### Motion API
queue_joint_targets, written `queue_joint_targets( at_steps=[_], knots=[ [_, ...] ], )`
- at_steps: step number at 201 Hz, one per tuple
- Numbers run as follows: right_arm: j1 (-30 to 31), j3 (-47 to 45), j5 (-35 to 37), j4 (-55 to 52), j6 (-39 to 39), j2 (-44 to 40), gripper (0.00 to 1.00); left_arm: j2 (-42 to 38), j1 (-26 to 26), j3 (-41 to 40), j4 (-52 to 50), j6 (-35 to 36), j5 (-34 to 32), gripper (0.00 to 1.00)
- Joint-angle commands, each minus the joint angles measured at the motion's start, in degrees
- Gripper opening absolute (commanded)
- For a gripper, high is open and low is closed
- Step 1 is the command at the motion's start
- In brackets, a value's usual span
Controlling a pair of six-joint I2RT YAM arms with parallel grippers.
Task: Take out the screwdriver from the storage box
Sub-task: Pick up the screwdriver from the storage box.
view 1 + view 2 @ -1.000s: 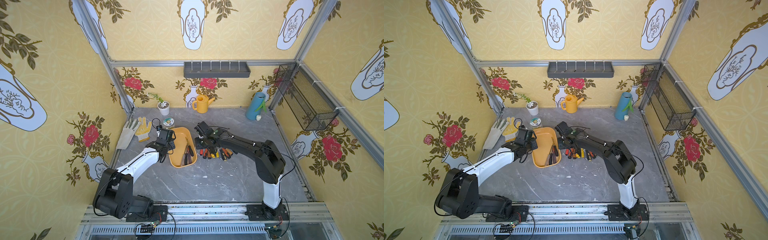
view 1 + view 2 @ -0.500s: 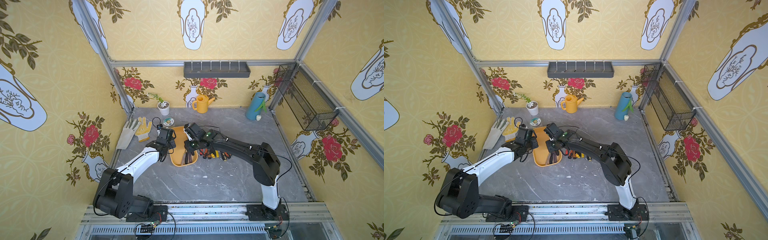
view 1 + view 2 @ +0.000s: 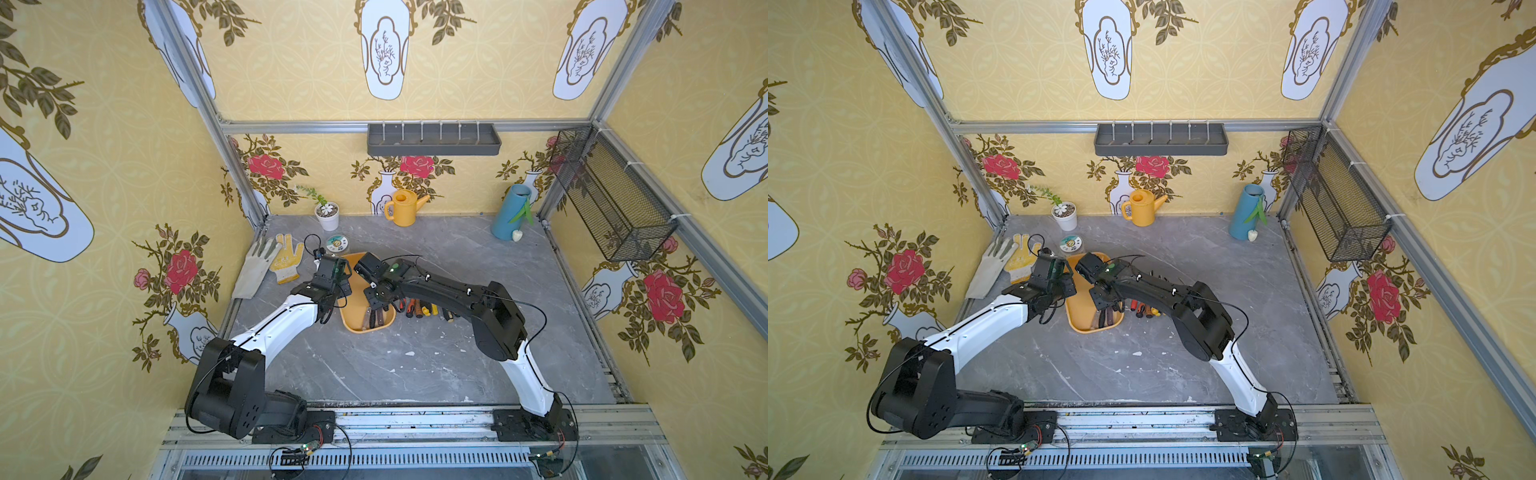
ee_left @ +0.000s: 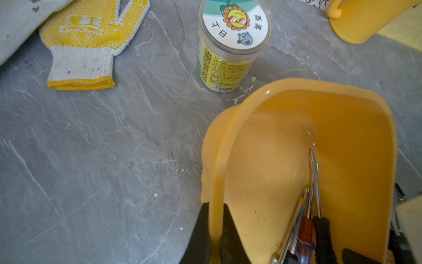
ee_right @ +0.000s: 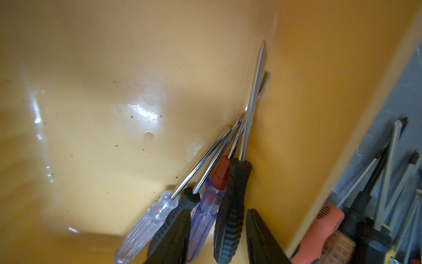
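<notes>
Writing: the jar lid carries a cartoon sunflower in sunglasses and the characters 蒸蒸日上. The small print and barcode on its side are too fine to read. The yellow-dotted glove bears a raised mark that is not legible.
Storage box: the storage box sits on the bench left of centre, its long axis running from the back edge toward the front edge.
Screwdriver: the black-handled screwdriver lies inside along the box's right wall with three other screwdrivers. Its handle is at the box's front end and its tip points toward the bench's back edge.
Left arm: the left gripper pinches the box's left wall, one finger inside and one outside.
Right arm: the right gripper is down in the box with its jaws apart. They straddle the black and purple handles, and a gap shows beside the black one.
Outside: loose screwdrivers lie on the bench just beside the box's right wall.
</notes>
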Motion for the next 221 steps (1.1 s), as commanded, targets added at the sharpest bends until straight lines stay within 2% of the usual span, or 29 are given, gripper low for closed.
queue_joint_targets(
  at_steps=[1, 59, 98, 120, 163, 205, 221],
  knots=[
    [0.1, 1.7, 3.5, -3.2, 1.5, 1.7, 0.45, -0.2, 0.1, -0.4, 1.3, -0.3, 0.1, 0.0],
    [-1.1, 0.6, 2.1, -3.1, 4.9, 4.6, 0.43, -0.5, 0.1, -0.5, 1.2, -0.1, -0.1, 0.0],
    [-1.5, -4.0, 0.1, 1.4, 6.0, 1.6, 0.31, -0.4, 0.1, -0.5, 1.2, -0.1, -0.2, 0.0],
    [-2.0, -6.3, -2.0, 4.3, 6.5, -0.1, 0.29, -0.4, 0.1, -0.6, 1.2, -0.2, -0.3, 0.0],
    [-2.0, -8.3, -3.6, 7.1, 5.8, -2.1, 0.33, -0.3, 0.1, -0.5, 1.1, -0.2, -0.3, 0.0],
    [-2.0, -8.3, -5.3, 7.8, 5.1, -1.6, 0.24, 0.0, 0.1, -0.4, 1.1, -0.2, -0.1, 0.0],
    [-1.6, -8.2, -5.4, 7.8, 4.8, -1.5, 0.24, 0.0, 0.1, -0.5, 1.0, -0.2, -0.1, 0.0]
  ],
)
